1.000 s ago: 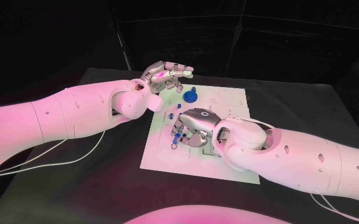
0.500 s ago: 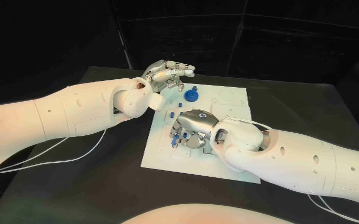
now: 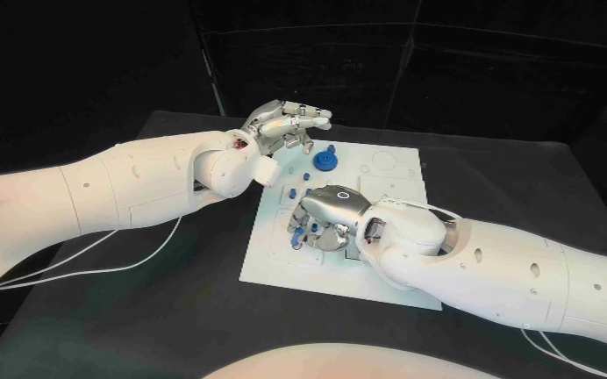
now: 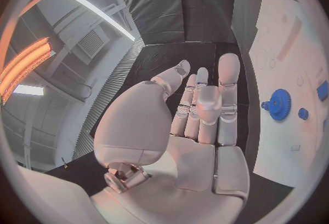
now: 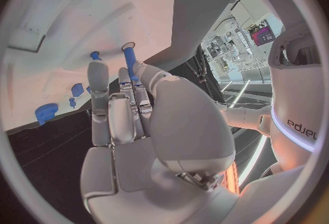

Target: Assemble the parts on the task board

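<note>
Task board (image 3: 380, 261) white | on black table (image 3: 152, 309) | dark curtained backdrop

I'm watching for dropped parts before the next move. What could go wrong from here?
The right hand holds a slim blue peg only at its fingers; it might slip or tilt. That hand crowds loose blue parts on the task board and could knock them.

Head camera high, looking down at the task board (image 3: 380, 221), wrist cameras close behind each palm, sharing the task board's blue parts
</note>
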Available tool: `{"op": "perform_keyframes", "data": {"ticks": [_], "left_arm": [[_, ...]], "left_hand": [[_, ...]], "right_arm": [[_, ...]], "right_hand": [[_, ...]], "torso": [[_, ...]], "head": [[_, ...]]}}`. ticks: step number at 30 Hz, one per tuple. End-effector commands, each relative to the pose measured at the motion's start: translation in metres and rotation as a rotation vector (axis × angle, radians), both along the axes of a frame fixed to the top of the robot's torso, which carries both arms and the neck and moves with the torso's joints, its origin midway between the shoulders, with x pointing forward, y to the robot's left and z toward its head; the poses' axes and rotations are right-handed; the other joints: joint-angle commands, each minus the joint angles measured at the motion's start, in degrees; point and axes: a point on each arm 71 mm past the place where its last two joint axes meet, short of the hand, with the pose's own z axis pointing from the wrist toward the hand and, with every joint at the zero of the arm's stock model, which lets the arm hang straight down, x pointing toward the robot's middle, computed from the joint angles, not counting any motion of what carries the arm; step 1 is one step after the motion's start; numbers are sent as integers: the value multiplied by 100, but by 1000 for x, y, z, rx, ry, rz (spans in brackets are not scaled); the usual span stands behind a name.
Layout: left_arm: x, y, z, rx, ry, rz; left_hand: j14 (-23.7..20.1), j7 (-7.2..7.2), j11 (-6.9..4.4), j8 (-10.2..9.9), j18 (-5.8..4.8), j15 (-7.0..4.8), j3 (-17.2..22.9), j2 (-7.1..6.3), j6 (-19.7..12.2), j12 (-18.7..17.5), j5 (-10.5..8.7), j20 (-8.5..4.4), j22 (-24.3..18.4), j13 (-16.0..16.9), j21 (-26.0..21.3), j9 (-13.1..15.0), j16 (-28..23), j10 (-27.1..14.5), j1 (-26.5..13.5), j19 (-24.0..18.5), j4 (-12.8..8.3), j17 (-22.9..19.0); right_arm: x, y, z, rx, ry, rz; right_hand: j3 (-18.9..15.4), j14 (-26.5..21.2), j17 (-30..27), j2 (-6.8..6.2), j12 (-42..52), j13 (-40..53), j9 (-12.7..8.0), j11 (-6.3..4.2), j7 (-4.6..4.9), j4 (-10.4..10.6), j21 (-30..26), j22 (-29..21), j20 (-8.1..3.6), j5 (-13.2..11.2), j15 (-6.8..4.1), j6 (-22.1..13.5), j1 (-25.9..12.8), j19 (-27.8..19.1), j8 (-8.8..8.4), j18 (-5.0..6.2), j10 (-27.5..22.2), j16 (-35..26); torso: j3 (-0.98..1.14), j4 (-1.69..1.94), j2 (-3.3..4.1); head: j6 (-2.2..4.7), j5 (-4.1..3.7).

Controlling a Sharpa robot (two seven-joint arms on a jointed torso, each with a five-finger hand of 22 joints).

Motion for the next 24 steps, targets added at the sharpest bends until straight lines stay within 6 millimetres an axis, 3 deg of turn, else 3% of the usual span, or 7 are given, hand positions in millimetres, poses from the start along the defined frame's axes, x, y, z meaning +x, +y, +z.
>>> {"op": "perform_keyframes", "data": {"ticks": [1,24], "left_arm": [[0,-1,1,-9,-2,-11],[0,0,1,-8,-1,-10]], "left_hand": [[-2,-13,0,-13,75,18,-35,44,-40,38,15,37,-9,6,-38,0,28,-55,-3,-10,12,-6],[-2,-13,0,-13,75,18,-35,44,-40,38,15,37,-9,6,-38,0,28,-55,-3,-10,12,-6]], "right_arm": [[-2,0,-4,-29,5,17],[-7,-3,-3,-26,-18,28]], "right_hand": [[39,193,1,8,19,9,7,-31,32,6,32,5,3,24,-16,11,19,19,24,-27,60,27],[51,194,9,18,18,12,9,-35,26,-5,44,21,4,34,-16,28,13,20,32,-29,72,33]], "torso": [[2,0,0],[1,2,2]], "head": [[3,2],[13,-7]]}}
